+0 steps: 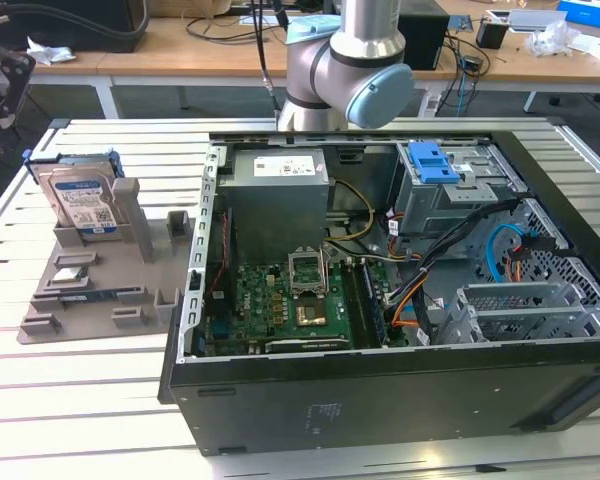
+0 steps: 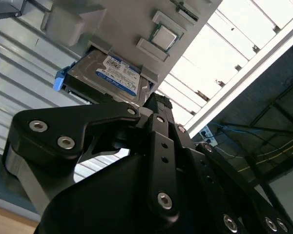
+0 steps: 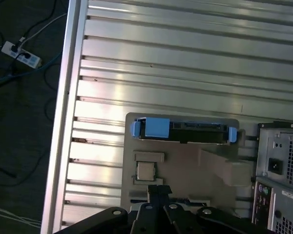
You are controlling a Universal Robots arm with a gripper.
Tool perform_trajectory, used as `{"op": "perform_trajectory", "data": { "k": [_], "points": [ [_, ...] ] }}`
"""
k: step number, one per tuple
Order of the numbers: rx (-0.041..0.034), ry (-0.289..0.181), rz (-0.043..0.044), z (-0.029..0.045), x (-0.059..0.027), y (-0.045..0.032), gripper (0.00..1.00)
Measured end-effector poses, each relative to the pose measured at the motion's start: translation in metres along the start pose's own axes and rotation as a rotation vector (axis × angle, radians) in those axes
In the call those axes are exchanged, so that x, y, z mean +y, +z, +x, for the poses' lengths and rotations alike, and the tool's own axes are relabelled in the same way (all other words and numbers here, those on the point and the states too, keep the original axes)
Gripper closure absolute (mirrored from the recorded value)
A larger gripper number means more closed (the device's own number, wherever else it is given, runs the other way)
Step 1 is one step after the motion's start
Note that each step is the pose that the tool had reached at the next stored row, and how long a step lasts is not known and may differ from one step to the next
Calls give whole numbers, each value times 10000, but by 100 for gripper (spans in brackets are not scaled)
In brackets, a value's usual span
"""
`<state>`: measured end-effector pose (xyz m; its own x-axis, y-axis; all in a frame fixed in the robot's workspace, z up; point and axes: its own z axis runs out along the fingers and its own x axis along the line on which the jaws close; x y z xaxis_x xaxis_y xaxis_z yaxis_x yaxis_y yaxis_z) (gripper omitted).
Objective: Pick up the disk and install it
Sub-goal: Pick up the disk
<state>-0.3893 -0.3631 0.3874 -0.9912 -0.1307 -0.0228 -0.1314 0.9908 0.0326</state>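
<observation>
At the left of the bench [image 1: 70, 400] a grey holder [image 1: 100, 300] carries the disk [image 1: 80, 200]. It stands on edge at the holder's far end, label toward the near side, blue rails on its sides, its upper edge running left to right. In the first wrist view the gripper [image 3: 159, 188] hangs above this holder with its jaws drawn together on nothing. The disk lies ahead of their tips and apart from them, with a small square chip [image 3: 145, 170] seated in the holder between. To the right lies the opened computer case [image 1: 380, 400], and toward its far right sits the metal drive cage [image 1: 460, 195] under a blue latch [image 1: 430, 162]. The pick-up looks not yet made.
</observation>
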Motion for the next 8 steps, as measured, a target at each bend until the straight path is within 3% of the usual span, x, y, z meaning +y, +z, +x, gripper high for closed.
{"op": "perform_trajectory", "data": {
  "k": [5,8],
  "points": [
    [20,-609,-14,0,0,0,89],
    [41,-1250,-29,0,0,0,89]
  ]
}}
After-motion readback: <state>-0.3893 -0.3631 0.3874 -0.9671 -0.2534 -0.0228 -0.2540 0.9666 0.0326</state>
